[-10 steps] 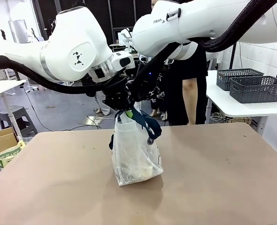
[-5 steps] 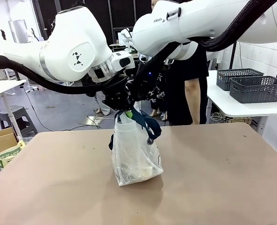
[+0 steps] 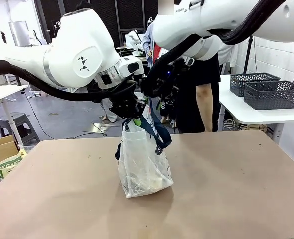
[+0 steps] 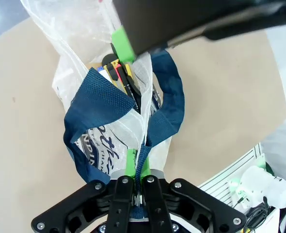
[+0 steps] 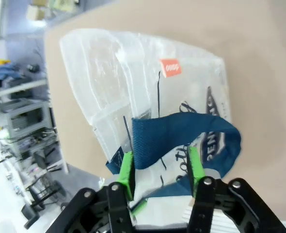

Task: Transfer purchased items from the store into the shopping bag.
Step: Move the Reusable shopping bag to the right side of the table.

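Front view: shopping bag (image 3: 143, 167) stands upright — left pincer (image 3: 131, 119) pinches its handle; right pincer (image 5: 160, 170) open.

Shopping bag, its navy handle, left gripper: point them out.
shopping bag (image 3: 142, 164), front view, translucent side wall.
navy handle (image 5: 182, 133), right wrist view, middle of strap.
left gripper (image 4: 137, 165), left wrist view, between fingertips, shut on the bag.

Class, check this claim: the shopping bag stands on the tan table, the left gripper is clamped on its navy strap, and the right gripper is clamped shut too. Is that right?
Not quite. The right gripper stands open, its pads either side of a navy strap, as the right wrist view shows. The shopping bag does stand on the table, and the left gripper is clamped on a strap.
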Controlling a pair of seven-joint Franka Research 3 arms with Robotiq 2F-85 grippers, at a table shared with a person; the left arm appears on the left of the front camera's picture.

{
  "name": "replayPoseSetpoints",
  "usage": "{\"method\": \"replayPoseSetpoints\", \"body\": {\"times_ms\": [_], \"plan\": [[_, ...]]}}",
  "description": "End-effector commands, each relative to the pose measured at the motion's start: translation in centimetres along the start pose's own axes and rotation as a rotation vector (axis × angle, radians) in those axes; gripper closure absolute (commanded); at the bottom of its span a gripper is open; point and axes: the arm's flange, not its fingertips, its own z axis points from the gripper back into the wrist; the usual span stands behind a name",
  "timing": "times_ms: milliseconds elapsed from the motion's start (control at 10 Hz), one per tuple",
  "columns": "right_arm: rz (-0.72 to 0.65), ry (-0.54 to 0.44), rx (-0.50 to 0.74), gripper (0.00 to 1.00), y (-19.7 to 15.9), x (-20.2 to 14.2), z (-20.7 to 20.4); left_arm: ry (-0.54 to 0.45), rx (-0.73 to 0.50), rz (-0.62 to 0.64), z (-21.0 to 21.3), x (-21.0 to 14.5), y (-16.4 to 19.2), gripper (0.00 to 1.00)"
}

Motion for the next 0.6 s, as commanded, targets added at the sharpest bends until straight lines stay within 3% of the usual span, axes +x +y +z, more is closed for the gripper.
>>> {"method": "replayPoseSetpoints", "body": {"times_ms": [0,100,500], "plan": [[0.001,0.008,0.055,0.00,-2.9,-0.5,0.4,-0.009,0.000,0.002,0.4,0.0,0.1,1.00],[0.003,0.007,0.064,0.00,-3.9,-0.5,0.6,-0.009,0.000,0.002,0.4,0.0,0.1,1.00],[0.290,-0.032,0.021,0.00,-10.3,-2.8,4.1,-0.009,0.000,0.002,0.4,0.0,0.1,1.00]]}}
